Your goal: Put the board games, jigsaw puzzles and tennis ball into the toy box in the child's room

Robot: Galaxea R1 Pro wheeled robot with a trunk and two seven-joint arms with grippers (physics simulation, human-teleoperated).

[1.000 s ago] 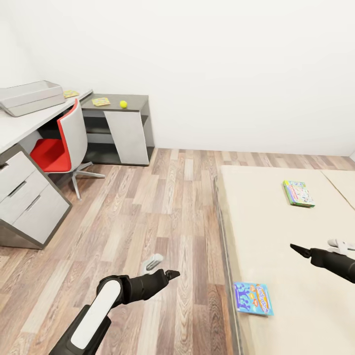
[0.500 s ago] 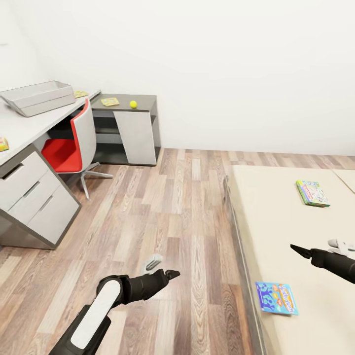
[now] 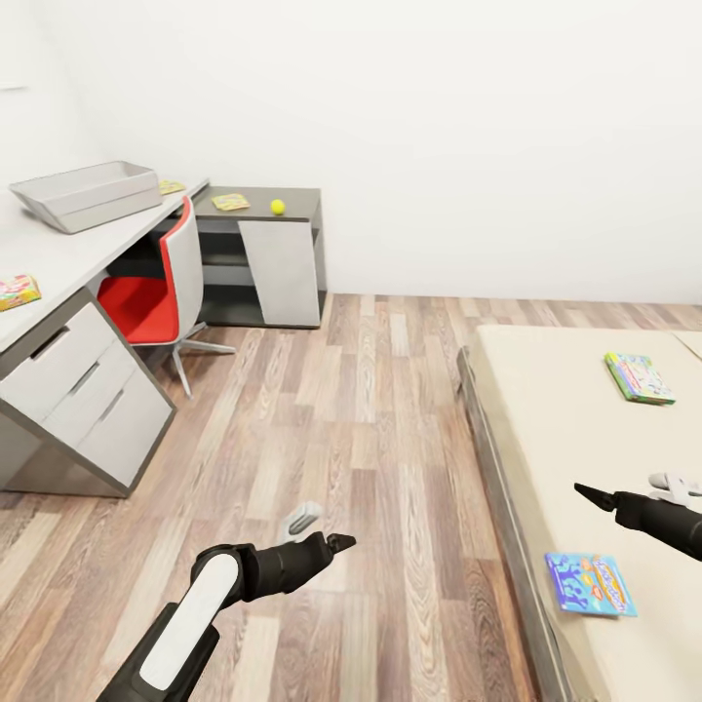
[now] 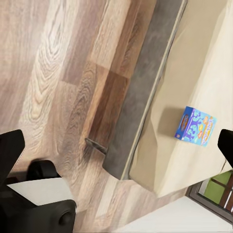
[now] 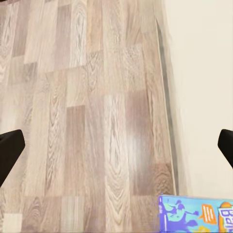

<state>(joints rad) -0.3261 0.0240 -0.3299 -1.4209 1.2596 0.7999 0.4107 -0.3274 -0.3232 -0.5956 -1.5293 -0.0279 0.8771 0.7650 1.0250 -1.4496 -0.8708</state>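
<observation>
Head view: the pale grey shallow toy box (image 3: 86, 194) stands on the long grey-white table (image 3: 68, 263), with a small colourful board game (image 3: 17, 291) near the table's front edge. A thin jigsaw sheet (image 3: 230, 202) and the yellow-green tennis ball (image 3: 278, 207) lie on the lower dark side table. On the beige bed (image 3: 565, 439) lie a green-edged game box (image 3: 639, 377) and a blue game box (image 3: 589, 584). The left gripper (image 3: 331, 542) hangs over the wood-plank floor (image 3: 370, 429); the right gripper (image 3: 597, 497) hangs over the bed.

Left wrist view: both black fingers (image 4: 10, 149) stand wide apart, empty, and the blue box (image 4: 195, 127) lies on the bed.

Right wrist view: the fingertips (image 5: 9, 151) are spread wide, empty.
</observation>
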